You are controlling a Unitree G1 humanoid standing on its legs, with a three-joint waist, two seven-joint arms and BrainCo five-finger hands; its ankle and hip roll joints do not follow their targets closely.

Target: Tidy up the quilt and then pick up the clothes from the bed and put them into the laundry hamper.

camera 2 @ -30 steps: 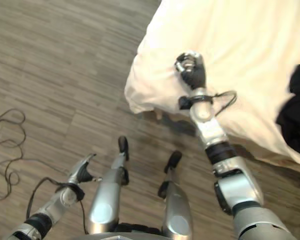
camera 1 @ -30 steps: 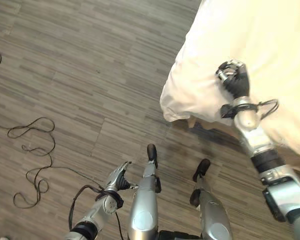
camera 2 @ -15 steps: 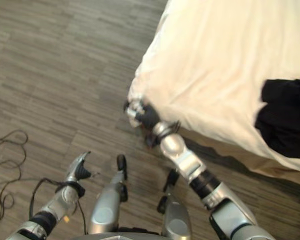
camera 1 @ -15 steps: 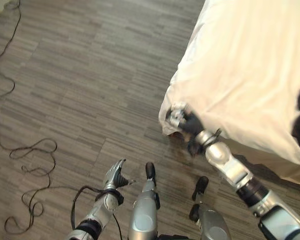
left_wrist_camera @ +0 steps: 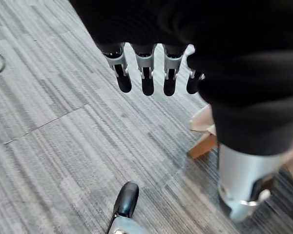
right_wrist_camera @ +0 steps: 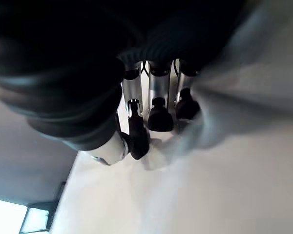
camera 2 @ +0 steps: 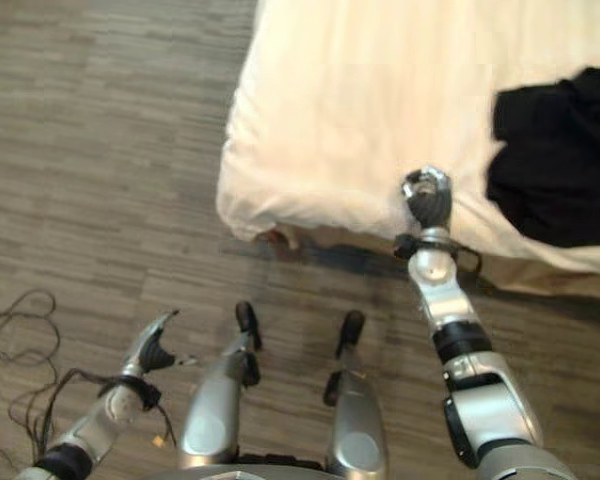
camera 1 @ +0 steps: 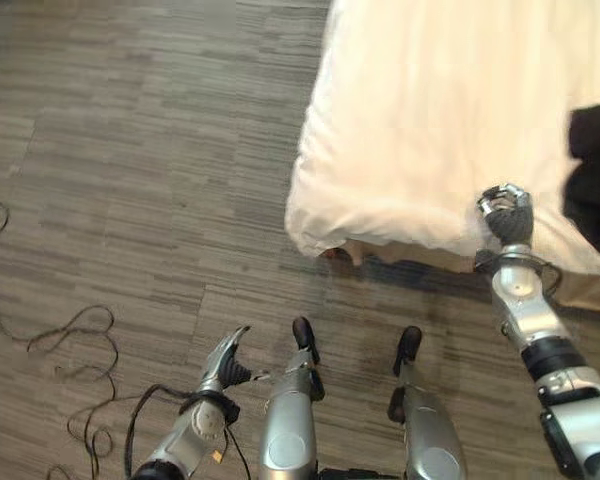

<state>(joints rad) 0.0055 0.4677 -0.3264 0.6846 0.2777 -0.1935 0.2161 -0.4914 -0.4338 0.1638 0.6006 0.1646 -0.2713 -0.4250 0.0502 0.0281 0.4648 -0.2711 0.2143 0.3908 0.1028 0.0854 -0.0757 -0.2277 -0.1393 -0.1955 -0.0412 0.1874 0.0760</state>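
Right hand clenched, fingers curled round a fold of the cream quilt at the bed's near edge; the right wrist view shows cloth bunched against the fingertips. Half a second ago this hand was down at the quilt's hanging corner; now it is further along the edge to the robot's right, close to the black clothes. The view has shifted too, so part of that is camera motion. The corner now hangs fairly smooth over the bed edge, above a wooden bed leg.

Left hand released, fingers straight, low over the wood floor, idle, well apart from the bed.

Clothes lie on top of the quilt at the right side, untouched, just beside the right hand. No hamper in sight.

Judgement: quilt tidying is still under way, probably a tug along the near edge; the clothes pickup is not yet begun.
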